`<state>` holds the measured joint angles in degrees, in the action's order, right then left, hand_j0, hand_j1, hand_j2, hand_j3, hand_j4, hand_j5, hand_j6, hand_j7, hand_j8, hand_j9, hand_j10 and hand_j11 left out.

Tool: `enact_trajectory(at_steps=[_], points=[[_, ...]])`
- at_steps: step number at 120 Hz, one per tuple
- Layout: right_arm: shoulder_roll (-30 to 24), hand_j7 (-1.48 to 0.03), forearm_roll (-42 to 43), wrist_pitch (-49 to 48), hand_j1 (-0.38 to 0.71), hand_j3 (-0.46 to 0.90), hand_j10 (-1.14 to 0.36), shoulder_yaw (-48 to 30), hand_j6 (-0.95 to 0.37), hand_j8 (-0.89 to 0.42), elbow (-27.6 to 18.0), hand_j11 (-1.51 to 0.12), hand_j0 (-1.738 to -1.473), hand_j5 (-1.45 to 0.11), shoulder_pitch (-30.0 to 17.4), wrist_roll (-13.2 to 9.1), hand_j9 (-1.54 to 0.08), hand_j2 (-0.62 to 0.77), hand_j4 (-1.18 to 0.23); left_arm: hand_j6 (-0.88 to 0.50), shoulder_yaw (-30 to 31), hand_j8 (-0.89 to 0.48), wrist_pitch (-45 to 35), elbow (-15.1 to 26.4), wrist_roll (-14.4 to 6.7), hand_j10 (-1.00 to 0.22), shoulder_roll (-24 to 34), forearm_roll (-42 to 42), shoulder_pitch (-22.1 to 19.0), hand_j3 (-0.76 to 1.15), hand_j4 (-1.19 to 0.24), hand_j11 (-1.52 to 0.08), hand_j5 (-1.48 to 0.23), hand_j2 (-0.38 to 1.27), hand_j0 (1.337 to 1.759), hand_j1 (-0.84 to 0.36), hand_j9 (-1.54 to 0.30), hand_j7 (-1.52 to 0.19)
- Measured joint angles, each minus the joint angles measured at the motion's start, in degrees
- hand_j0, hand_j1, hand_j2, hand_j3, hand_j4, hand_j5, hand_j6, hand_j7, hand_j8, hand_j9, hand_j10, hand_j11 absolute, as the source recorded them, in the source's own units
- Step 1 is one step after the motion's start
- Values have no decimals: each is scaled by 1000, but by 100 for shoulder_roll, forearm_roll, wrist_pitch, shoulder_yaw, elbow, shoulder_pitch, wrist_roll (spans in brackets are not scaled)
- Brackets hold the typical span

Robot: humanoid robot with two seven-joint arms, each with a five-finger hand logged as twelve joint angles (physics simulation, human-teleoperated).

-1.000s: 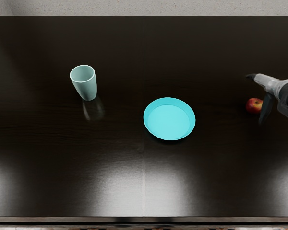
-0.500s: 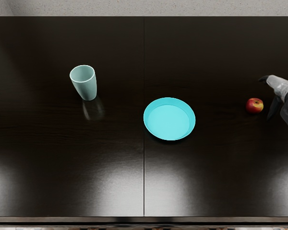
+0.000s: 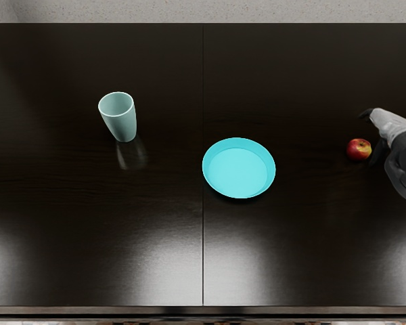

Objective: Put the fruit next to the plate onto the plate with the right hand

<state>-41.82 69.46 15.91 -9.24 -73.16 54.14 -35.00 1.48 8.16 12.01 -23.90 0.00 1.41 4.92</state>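
A small red apple (image 3: 358, 149) lies on the dark table, well to the right of the turquoise plate (image 3: 213, 177), which holds nothing. My right hand (image 3: 377, 135) comes in from the right edge and sits just right of the apple, close to it; one finger reaches out above the fruit and a dark finger hangs beside it. The fingers are spread and hold nothing. I cannot tell whether they touch the apple. The left arm does not show.
A pale green cup (image 3: 118, 116) stands upright at the left, far from the plate. A seam (image 3: 203, 257) runs down the middle of the dark table (image 3: 95, 237).
The right hand drew back toward the right edge, then shifted a little lower and closer to the apple. Apple, plate and cup have not moved.
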Motion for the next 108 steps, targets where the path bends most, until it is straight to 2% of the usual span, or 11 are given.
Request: enact_trajectory(at_steps=[108], points=[[291, -430, 19, 195, 45, 0, -335, 219, -338, -336, 138, -431, -1658, -431, -47, 0, -431, -61, -336, -9, -10, -9, 1, 8, 0, -8, 0, 0, 0, 0, -9, -11, -11, 2, 1658, 339, -11, -11]])
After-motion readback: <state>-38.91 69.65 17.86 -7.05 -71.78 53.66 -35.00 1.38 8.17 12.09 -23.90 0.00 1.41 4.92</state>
